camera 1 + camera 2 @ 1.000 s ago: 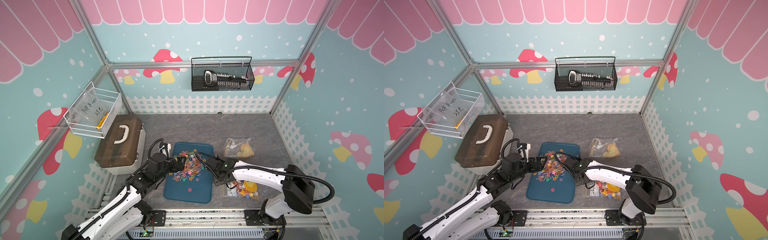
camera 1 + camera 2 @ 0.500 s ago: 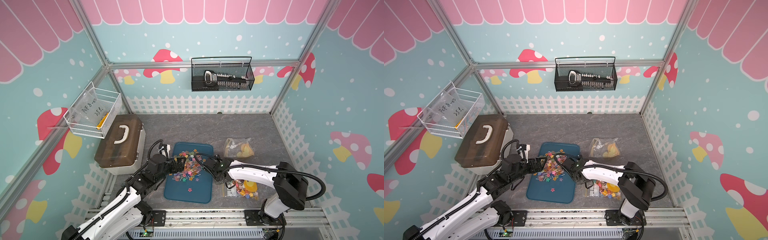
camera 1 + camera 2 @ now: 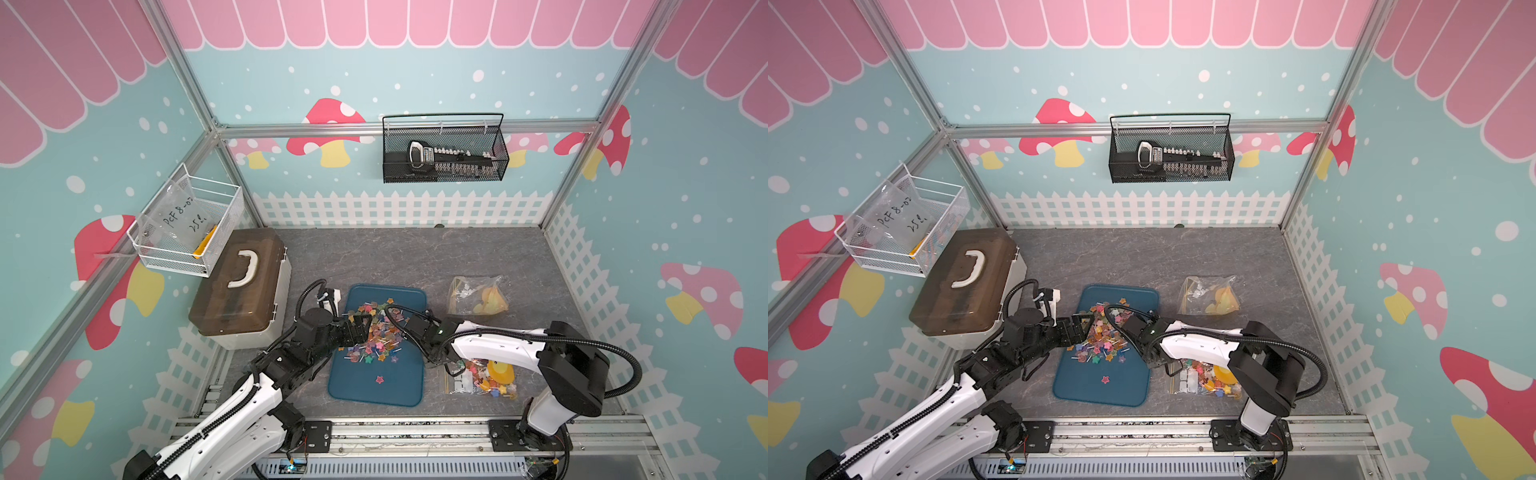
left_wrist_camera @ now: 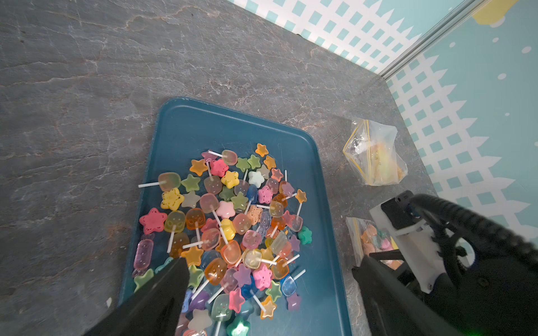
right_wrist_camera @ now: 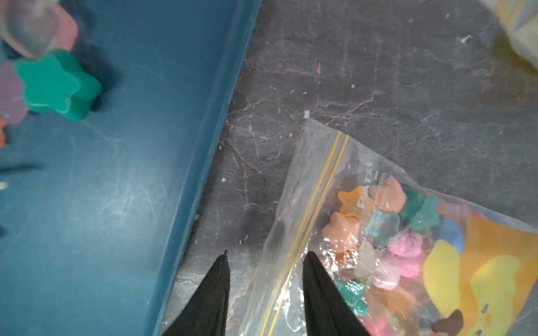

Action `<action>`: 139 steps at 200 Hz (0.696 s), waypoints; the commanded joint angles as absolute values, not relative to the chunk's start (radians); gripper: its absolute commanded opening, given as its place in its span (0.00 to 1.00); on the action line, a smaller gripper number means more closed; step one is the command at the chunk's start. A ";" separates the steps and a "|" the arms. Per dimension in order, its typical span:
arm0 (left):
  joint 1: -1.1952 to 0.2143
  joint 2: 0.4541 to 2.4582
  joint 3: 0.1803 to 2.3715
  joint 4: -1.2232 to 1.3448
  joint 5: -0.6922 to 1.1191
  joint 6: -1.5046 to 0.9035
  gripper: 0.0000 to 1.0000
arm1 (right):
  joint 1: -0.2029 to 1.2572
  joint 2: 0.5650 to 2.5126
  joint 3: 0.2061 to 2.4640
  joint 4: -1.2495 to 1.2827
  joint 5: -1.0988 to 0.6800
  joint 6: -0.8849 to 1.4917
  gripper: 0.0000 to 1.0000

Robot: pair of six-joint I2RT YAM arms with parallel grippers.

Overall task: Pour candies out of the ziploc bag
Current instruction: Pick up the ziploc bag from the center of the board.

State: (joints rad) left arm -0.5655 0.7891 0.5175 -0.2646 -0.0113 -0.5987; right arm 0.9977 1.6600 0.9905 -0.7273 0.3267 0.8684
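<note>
- Grey stone-look table (image 3: 415, 257) carried everything.
- Brown toolbox (image 3: 239, 291) sat at the left edge, lid closed, white handle up.
- Blue tray (image 3: 374, 390) lay mid-table between the two arms; its near half was mostly bare.
- Black mesh basket (image 3: 444, 149) hung on the back wall, white wire basket (image 3: 191, 226) on the left wall.
- Ziploc bag (image 3: 478, 380) lay flat on the table just right of the tray's near corner, with its yellow zip edge facing the tray.
- Second clear bag (image 3: 478, 295) with yellow contents lay further back, apart from the tray.
- Left gripper (image 4: 269, 264) hovered over the tray's pile with its fingers spread wide and nothing between them.
- Right gripper (image 5: 266, 256) pointed down at the bag's zip edge. Jaws stood partly apart and straddled that edge with a clear gap, so no pinch was visible.
- Candies (image 3: 376, 332) were heaped on the tray's far half, with one pink star lying alone nearer the front.
- Bagged candies (image 5: 387, 227) sat inside the ziploc bag beside a yellow piece.
</note>
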 commanded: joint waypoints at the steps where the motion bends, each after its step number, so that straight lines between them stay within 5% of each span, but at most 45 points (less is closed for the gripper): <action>1: -0.567 0.789 0.508 -0.250 -0.021 -0.614 0.95 | 1.005 1.675 0.980 -0.739 0.373 0.877 0.41; 95: -0.567 0.787 0.509 -0.251 -0.017 -0.615 0.96 | 1.003 1.689 0.982 -0.782 0.422 0.893 0.27; 139: -0.567 0.792 0.509 -0.247 -0.017 -0.615 0.95 | 1.003 1.671 0.967 -0.785 0.435 0.893 0.13</action>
